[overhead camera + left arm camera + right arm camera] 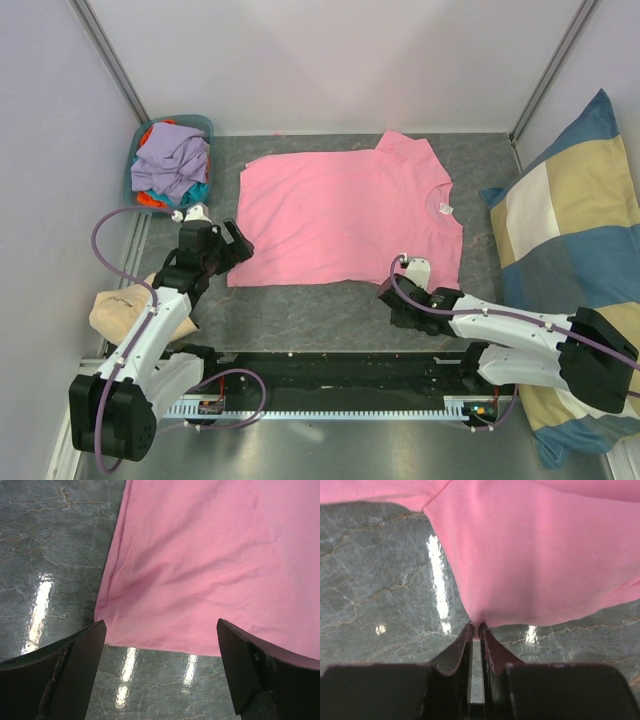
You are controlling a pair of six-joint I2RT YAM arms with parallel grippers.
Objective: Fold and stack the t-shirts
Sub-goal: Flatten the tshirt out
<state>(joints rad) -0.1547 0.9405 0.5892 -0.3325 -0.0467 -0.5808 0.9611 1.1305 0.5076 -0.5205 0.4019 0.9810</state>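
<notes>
A bright pink t-shirt lies spread flat on the grey marble table, with its white neck label at the right. My left gripper is open and empty, hovering at the shirt's near-left corner. In the left wrist view the gripper straddles the pink hem above the table. My right gripper is shut on the shirt's near edge by the right sleeve. In the right wrist view the gripper pinches a small peak of pink cloth. Lavender, teal and orange tees are heaped in a basket.
The teal basket stands in the far left corner. A large blue-and-cream checked cushion leans along the right wall. A beige cloth bundle lies under my left arm. Grey table shows in front of the shirt.
</notes>
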